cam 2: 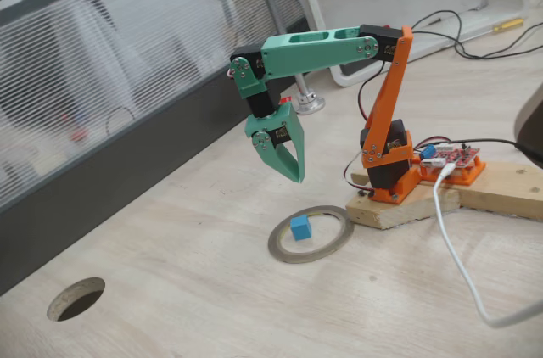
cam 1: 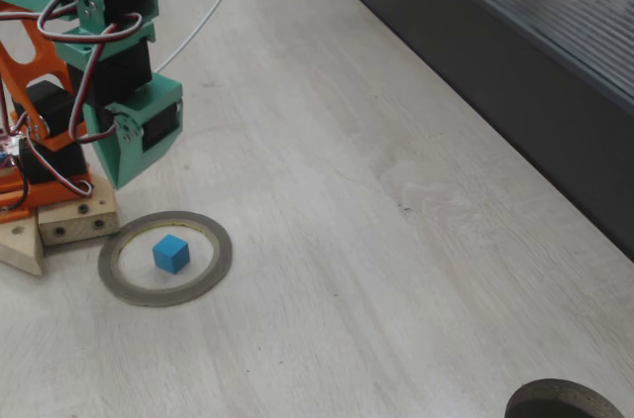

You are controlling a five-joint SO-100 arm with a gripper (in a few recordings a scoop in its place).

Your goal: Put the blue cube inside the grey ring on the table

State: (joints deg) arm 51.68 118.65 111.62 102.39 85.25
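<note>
1. Tabletop (cam 1: 396, 240): a broad pale wood-grain surface. It lies open and bare on the side of the grey ring away from the arm, which leaves ample room for sweeping moves. Its far edge, well apart from the ring, meets a dark ribbed panel (cam 2: 102, 197). A round hole (cam 2: 76, 299) pierces the surface, also well apart from the ring.

2. Arm (cam 2: 339, 44), green and orange: it rises from a wooden base block (cam 2: 399, 205) that sits just beside the ring. This block is the nearest obstacle to any low move around the ring. A white cable (cam 2: 458, 265) trails off the base, away from the ring.

3. End effector (cam 2: 282, 159): it hangs above the tabletop, just beyond the ring's rim and clear of it. Its two green fingers are closed together and taper toward their tips, and nothing is held between them.

4. Grey ring (cam 1: 213, 240): a thin flat band that rests on the tabletop. It probably slides if nudged, so a descent is best kept off its rim.

5. Blue cube (cam 1: 170, 254): it stands inside the ring, near the centre, and touches no part of the band. By this placement the task appears complete. The cube looks rigid, light and matte, hence unlikely to slip or deform. Were it to be retaken, two opposite flat side faces offer the natural hold, and the gap to the ring all round seems enough for the fingers.
</note>
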